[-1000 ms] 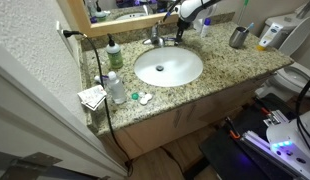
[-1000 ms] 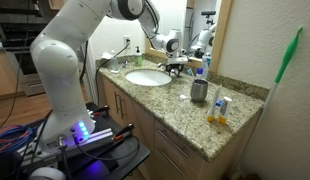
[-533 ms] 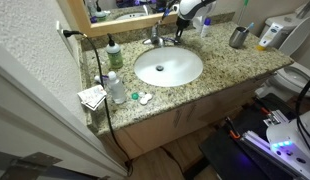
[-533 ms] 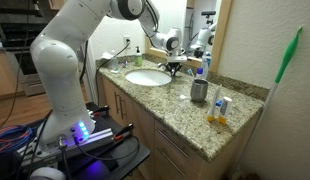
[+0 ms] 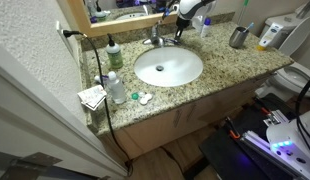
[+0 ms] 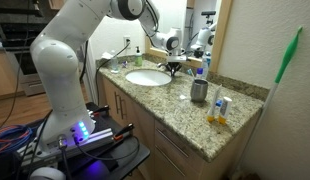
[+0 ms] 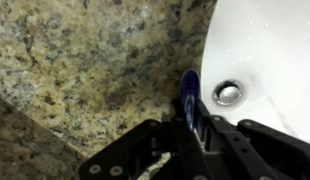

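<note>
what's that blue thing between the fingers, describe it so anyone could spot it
Find the white sink set in the speckled granite counter. At its rim, black fingers pinch a thin blue stick, the only blue thing there, beside a chrome ring.

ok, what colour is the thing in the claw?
Dark blue. The thin object pinched in the claw shows best in the wrist view.

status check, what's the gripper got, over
Gripper shut on slim blue item. Item sits at the sink edge, over granite. Faucet close beside, nothing else near.
</note>
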